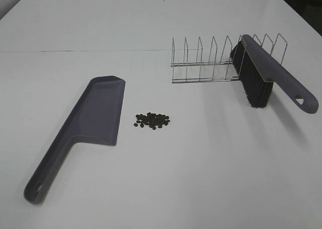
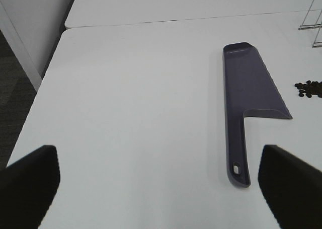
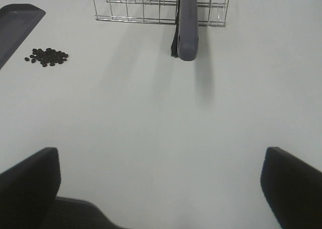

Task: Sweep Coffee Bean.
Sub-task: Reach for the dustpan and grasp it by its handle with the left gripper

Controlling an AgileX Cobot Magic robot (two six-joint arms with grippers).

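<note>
The wrist views cut off the left fingers (image 2: 30, 183) and right fingers (image 3: 30, 183) at the frame edges; both pairs stand wide, empty. The white surface (image 1: 201, 178) carries a seam, with dark floor (image 2: 12, 83) beside it. The coffee bean (image 1: 152, 120) pile, tiny dark ovals, lies just beside the dustpan (image 1: 95, 110), well apart from the brush (image 1: 256, 78) propped in the wire rack (image 1: 201, 63).

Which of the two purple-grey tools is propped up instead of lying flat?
The black-bristled brush, leaning in the wire rack; the dustpan lies flat on the table.
</note>
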